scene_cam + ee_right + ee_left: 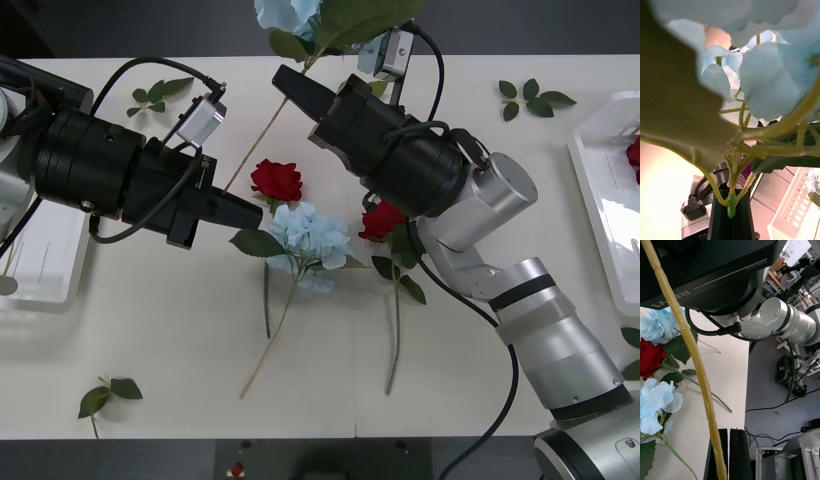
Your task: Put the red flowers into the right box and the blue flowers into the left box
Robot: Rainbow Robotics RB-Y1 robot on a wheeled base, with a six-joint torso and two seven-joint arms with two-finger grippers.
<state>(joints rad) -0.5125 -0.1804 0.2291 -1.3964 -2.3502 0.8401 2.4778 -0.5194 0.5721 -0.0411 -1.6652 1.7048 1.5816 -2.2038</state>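
Right pincer grips one blue flower; left pincer shut on its stem; three flowers still on the bench

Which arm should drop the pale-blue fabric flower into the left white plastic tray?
Probably left: left gripper is beside the white tray, shut on the stem of the pale-blue flower; right gripper, holding it, must reach across.

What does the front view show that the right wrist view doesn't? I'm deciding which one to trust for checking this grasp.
Only the front view: two red flowers and a loose blue flower lying on the table. Only the right wrist view: the right gripper shut on the green stem base, close up. Both: the held blue flower, its pale petals above that gripper.
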